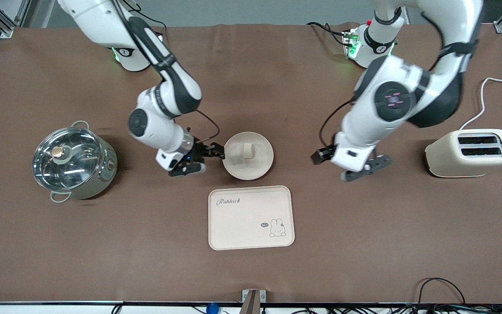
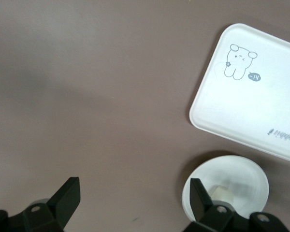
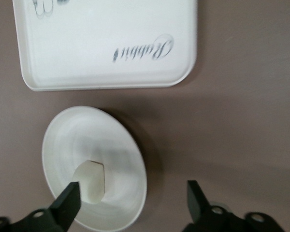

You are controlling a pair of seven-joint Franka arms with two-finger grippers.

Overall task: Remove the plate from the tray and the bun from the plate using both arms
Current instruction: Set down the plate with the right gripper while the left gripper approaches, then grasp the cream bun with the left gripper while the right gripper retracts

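The round cream plate (image 1: pixel 257 168) lies mid-table with the small pale bun (image 1: pixel 247 150) on it. My right gripper (image 1: pixel 206 159) is open at the plate's edge that faces the right arm's end of the table. In the right wrist view the plate (image 3: pixel 116 145) and bun (image 3: pixel 90 180) show, and the gripper (image 3: pixel 133 199) straddles the plate's rim with one finger over the plate. My left gripper (image 1: pixel 366 169) is open and empty over bare table between plate and toaster. The left wrist view shows it (image 2: pixel 133 197) beside the plate (image 2: pixel 241 174).
A cream rectangular tray with a rabbit drawing (image 1: pixel 251 205) lies nearer the front camera than the plate. A steel pot with a glass lid (image 1: pixel 72 162) stands toward the right arm's end. A cream toaster (image 1: pixel 471 153) with a white cable stands toward the left arm's end.
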